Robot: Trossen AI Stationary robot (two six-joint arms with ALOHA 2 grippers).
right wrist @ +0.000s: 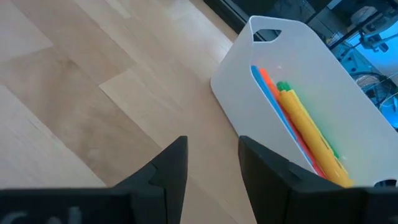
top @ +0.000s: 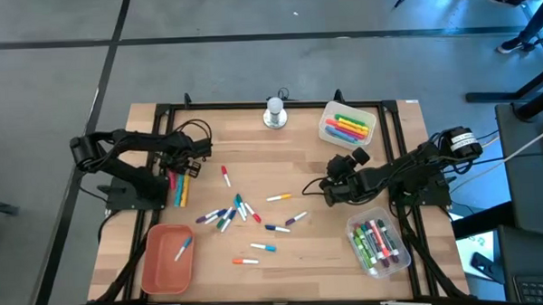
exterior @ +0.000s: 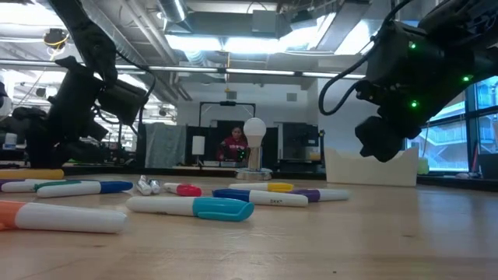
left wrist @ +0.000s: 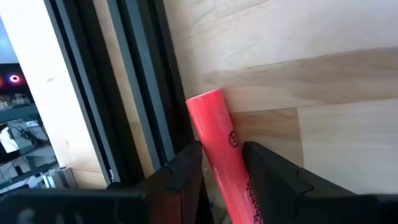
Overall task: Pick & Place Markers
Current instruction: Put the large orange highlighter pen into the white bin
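Pale wood planks form the tabletop (top: 284, 261), which is bounded by a black metal frame. The left claw (left wrist: 221, 163) sits at the left edge of the tabletop, beside the frame rail, and pinches a thick red-pink marker (left wrist: 219, 143) between its 2 dark fingers (left wrist: 186, 168); the barrel projects forward past the fingertips, over the wood. In the high view this claw (top: 178, 167) is just above a small cluster of pink, teal and yellow markers (top: 178, 186) lying close to the left rail.

The right claw (right wrist: 212, 155) hangs above bare wood right of centre, with its fingers parted by a narrow gap and nothing between them. Ahead of it stands a white plastic bin (right wrist: 292, 81) holding yellow, orange, green and blue markers. In the high view this claw (top: 332, 188) is between that bin (top: 328, 121) at the far right and a clear plastic container (top: 400, 263) of red and green markers at the near right.

A loose scatter of white-barrelled markers with coloured caps (top: 230, 211) lies across the middle of the tabletop. An orange rounded tray (top: 154, 270) at the near left holds 1 white marker (top: 182, 250). A silver-white round knob object (top: 275, 111) stands at the far edge, centre.
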